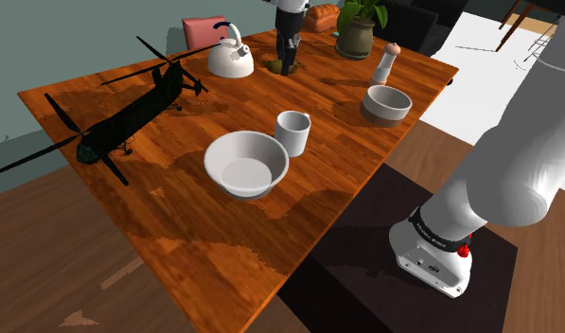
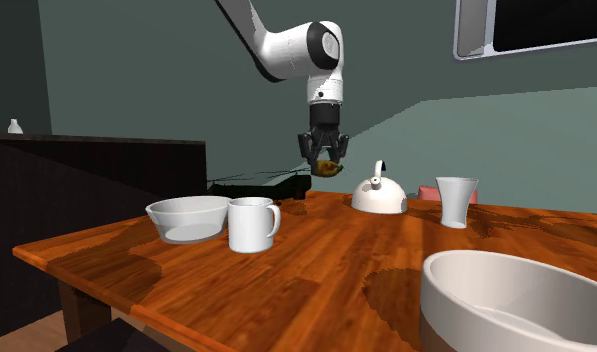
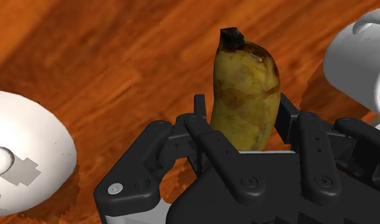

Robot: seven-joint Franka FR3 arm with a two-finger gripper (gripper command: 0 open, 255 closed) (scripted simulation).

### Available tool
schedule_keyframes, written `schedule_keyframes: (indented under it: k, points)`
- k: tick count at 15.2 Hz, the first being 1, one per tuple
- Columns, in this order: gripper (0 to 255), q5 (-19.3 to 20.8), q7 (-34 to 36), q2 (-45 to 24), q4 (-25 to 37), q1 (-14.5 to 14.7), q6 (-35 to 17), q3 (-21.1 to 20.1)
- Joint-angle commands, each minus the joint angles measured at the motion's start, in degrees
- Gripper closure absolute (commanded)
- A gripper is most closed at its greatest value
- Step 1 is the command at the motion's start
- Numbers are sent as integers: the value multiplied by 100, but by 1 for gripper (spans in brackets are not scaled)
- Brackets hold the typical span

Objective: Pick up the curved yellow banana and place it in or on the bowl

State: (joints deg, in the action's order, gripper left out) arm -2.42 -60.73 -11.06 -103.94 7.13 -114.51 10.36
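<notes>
A yellow banana (image 3: 246, 95) with brown spots is being gripped by the black hand (image 3: 242, 111). It is being squeezed between the two fingers (image 3: 201, 121), and its dark tip is sticking out past them. In the second exterior view the hand is being held up in the air over the far part of the brown wooden worktop (image 1: 176, 218). The banana is being carried well above the wood and is not touching it. In the shoulder view the hand is being seen at the far side, just to the right of a white kettle (image 1: 231, 59). A big white bowl (image 1: 247, 163) is sitting in the middle of the worktop, well apart from the banana and nearer to the stand. A white mug (image 1: 292, 132) is standing just beside that bowl, on the shoulder view's right of it. A second bowl (image 1: 387, 102) is sitting further to the shoulder view's right, near a white grinder (image 1: 388, 61) and a potted plant (image 1: 359, 28). A black toy helicopter (image 1: 129, 118) is lying on the shoulder view's left part of the worktop. A white cup (image 2: 456, 200) is standing to the right of the kettle in the second exterior view.
</notes>
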Motion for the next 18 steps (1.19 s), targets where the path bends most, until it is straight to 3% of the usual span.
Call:
schedule_keyframes:
  k: [1, 9, 18]
  points:
    - [255, 69, 269, 281, -346, 161, -74, -86]
    - [255, 210, 1318, 1067, -1361, 713, -319, -533]
    - [255, 196, 2540, 1571, -1988, 1305, -448, -1172]
